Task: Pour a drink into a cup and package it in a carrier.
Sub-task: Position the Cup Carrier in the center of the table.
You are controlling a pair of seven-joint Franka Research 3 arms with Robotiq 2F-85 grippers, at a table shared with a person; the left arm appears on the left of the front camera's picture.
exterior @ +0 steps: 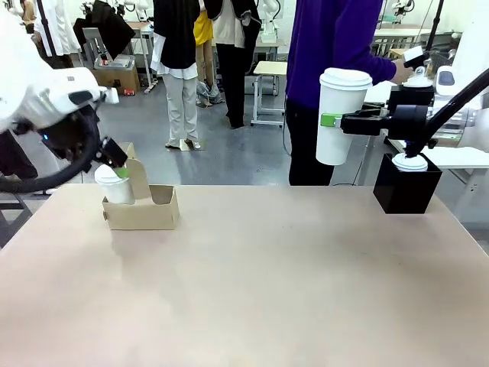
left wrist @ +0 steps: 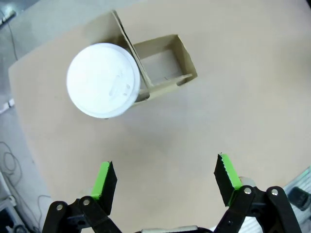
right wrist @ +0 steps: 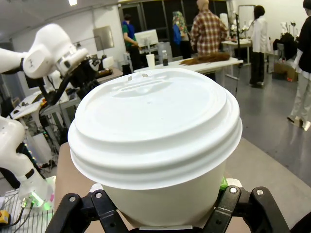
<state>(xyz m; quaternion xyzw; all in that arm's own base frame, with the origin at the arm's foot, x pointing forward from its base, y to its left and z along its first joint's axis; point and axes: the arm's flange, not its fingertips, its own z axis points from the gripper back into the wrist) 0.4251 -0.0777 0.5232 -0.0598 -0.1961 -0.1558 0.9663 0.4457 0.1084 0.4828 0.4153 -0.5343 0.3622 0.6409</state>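
Note:
My right gripper (exterior: pixel 330 121) is shut on the tall white paper cup (exterior: pixel 338 92), which carries a white lid and hangs upright in the air above the table's far right. In the right wrist view the cup's lid (right wrist: pixel 155 126) rises between the gripper's fingers (right wrist: pixel 104 206). The brown cardboard carrier (exterior: pixel 153 210) stands at the far left with a shorter lidded white cup (exterior: pixel 114 186) in one slot. My left gripper (left wrist: pixel 165 177) is open just above and beside that short cup (left wrist: pixel 103 80), with nothing between its fingers. The carrier's other slot (left wrist: pixel 163 60) is empty. The drink pot is out of view.
A black box (exterior: pixel 405 191) with white cup (exterior: pixel 410 162) lids in its top stands at the table's far right edge, under my right arm. A person in a purple top (exterior: pixel 328 46) stands at the far side, with one hand (exterior: pixel 403 69) by the right arm.

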